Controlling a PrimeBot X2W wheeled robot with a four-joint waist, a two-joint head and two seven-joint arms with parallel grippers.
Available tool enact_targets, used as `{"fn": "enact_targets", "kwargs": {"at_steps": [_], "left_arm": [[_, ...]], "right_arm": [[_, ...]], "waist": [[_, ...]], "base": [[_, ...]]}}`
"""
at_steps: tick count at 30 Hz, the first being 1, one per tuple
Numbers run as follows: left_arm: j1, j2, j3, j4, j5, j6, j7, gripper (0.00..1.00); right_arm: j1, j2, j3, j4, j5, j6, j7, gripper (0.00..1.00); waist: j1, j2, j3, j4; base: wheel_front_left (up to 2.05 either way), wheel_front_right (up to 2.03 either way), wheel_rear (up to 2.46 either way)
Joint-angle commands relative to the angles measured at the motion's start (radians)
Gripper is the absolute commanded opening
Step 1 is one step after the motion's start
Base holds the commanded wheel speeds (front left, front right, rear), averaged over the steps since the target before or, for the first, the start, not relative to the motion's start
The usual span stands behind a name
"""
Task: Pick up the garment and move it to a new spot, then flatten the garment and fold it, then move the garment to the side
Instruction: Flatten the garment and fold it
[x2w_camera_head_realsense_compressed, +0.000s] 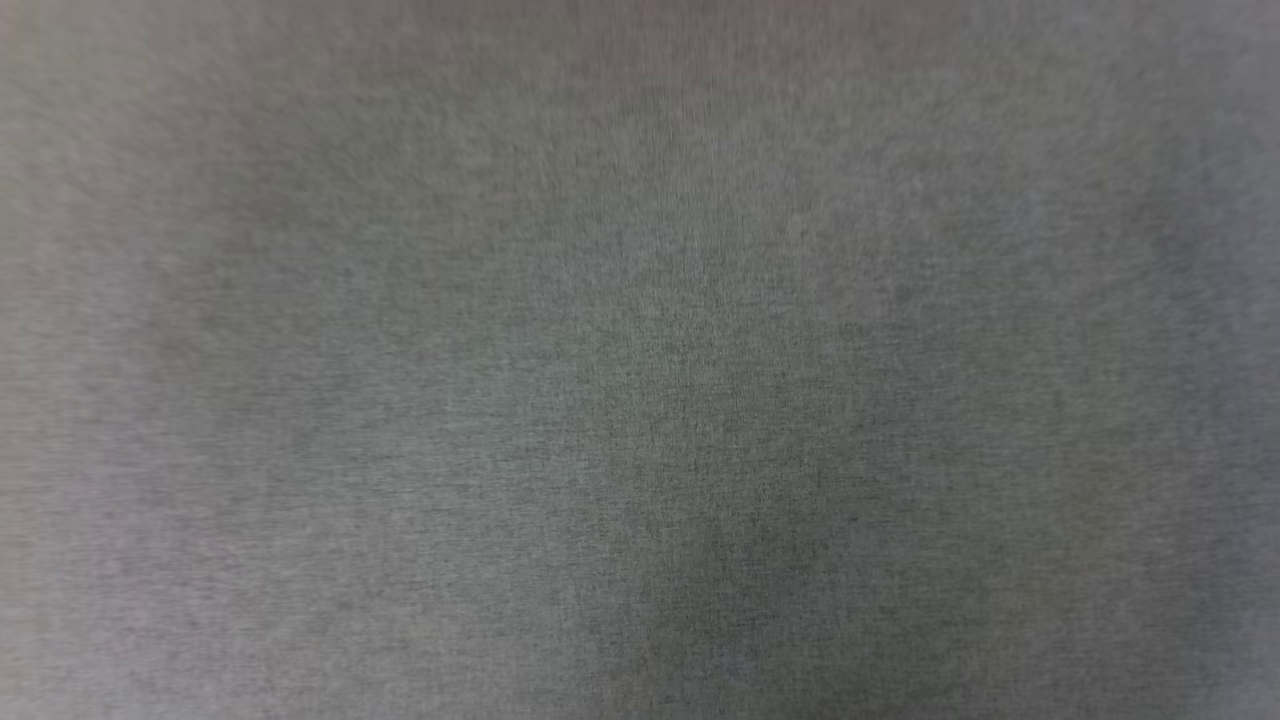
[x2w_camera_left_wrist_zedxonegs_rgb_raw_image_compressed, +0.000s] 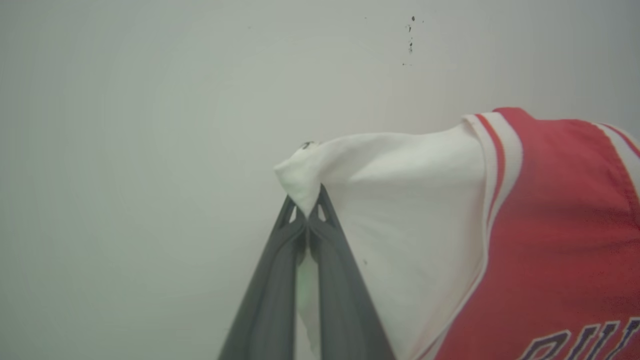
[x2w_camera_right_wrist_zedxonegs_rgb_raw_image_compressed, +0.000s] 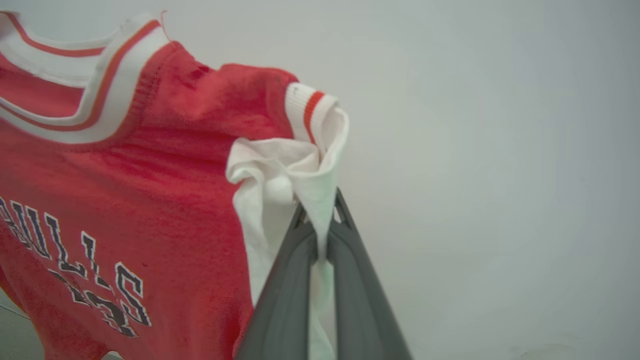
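Garment (x2w_camera_right_wrist_zedxonegs_rgb_raw_image_compressed: 165, 165) hangs in the air, spread between the two arms, with the lettering (x2w_camera_right_wrist_zedxonegs_rgb_raw_image_compressed: 85, 270) facing the wrist cameras. Left gripper (x2w_camera_left_wrist_zedxonegs_rgb_raw_image_compressed: 306, 201): jaws pressed together on a small peak of one white sleeve (x2w_camera_left_wrist_zedxonegs_rgb_raw_image_compressed: 400, 200), and a strip of white cloth runs down between the fingers (x2w_camera_left_wrist_zedxonegs_rgb_raw_image_compressed: 280, 290). Right gripper (x2w_camera_right_wrist_zedxonegs_rgb_raw_image_compressed: 320, 202): jaws likewise closed, on a bunched fold of the other sleeve (x2w_camera_right_wrist_zedxonegs_rgb_raw_image_compressed: 280, 185), just below its striped cuff (x2w_camera_right_wrist_zedxonegs_rgb_raw_image_compressed: 310, 107). The collar (x2w_camera_right_wrist_zedxonegs_rgb_raw_image_compressed: 100, 100) sits up between the two grips.

Risks, as judged: both holds take little cloth near the sleeve ends, so pulling the arms apart to tension the garment could drag a sleeve out and drop that side. The bunched sleeve would likely carry its crumple down into the laid garment and spoil the flattening. Uneven arm heights would set it down skewed.

Surroundings: a plain pale surface (x2w_camera_left_wrist_zedxonegs_rgb_raw_image_compressed: 150, 125) lies behind the garment, with a few dark specks (x2w_camera_left_wrist_zedxonegs_rgb_raw_image_compressed: 410, 40) above it. Nothing stands close to either sleeve. The head view gives a blurred grey field (x2w_camera_head_realsense_compressed: 640, 360); what it is cannot be told, so the worktop under the garment and any set-down spot cannot be judged.
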Motion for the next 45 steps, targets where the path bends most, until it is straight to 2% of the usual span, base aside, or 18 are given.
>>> {"fn": "enact_targets", "kwargs": {"at_steps": [1, 8, 14, 21, 26, 35, 42, 45], "left_arm": [[-0.005, -0.002, 0.000, 0.011, 0.000, -0.006, -0.012, 0.00], [0.028, -0.013, 0.010, 0.048, -0.022, -0.033, -0.047, 0.00], [0.079, -0.032, 0.020, 0.081, -0.045, -0.060, -0.072, 0.00], [0.270, -0.057, 0.051, 0.111, -0.074, -0.095, -0.097, 0.00], [0.485, -0.048, 0.127, 0.038, -0.071, -0.091, -0.100, 0.00], [1.008, -0.046, 0.254, -0.217, 0.013, -0.027, -0.100, 0.00], [1.371, -0.044, 0.254, -0.367, 0.020, 0.032, -0.088, 0.00], [1.514, -0.037, 0.247, -0.441, 0.016, 0.075, -0.066, 0.00]], "right_arm": [[-0.023, 0.008, 0.011, 0.021, 0.015, -0.002, -0.017, 0.00], [-0.040, 0.027, 0.085, 0.097, 0.061, -0.002, -0.066, 0.00], [0.001, 0.027, 0.141, 0.145, 0.108, -0.002, -0.095, 0.00], [0.163, 0.011, 0.243, 0.172, 0.204, -0.001, -0.127, 0.00], [0.356, -0.030, 0.324, 0.124, 0.288, -0.001, -0.136, 0.00], [0.743, -0.093, 0.385, -0.008, 0.388, -0.002, -0.120, 0.00], [1.053, -0.124, 0.319, -0.130, 0.381, -0.002, -0.110, 0.00], [1.200, -0.123, 0.274, -0.185, 0.363, -0.002, -0.090, 0.00]], "waist": [[-0.0002, 0.0000, 0.069, -0.009], [-0.0002, 0.0000, 0.149, -0.008], [-0.0002, 0.0000, 0.156, -0.003], [-0.0002, 0.0000, 0.046, 0.009], [-0.0002, 0.0000, -0.072, 0.017], [-0.0002, 0.0000, -0.254, 0.010], [-0.0002, 0.0000, -0.368, 0.022], [-0.0002, 0.0000, -0.406, 0.028]], "base": [[0.00, 0.00, 0.00], [0.00, 0.00, 0.00], [0.00, 0.00, 0.00], [0.00, 0.00, 0.00], [0.00, 0.00, 0.00], [0.00, 0.00, 0.00], [0.00, 0.00, 0.00], [0.00, 0.00, 0.00]]}}
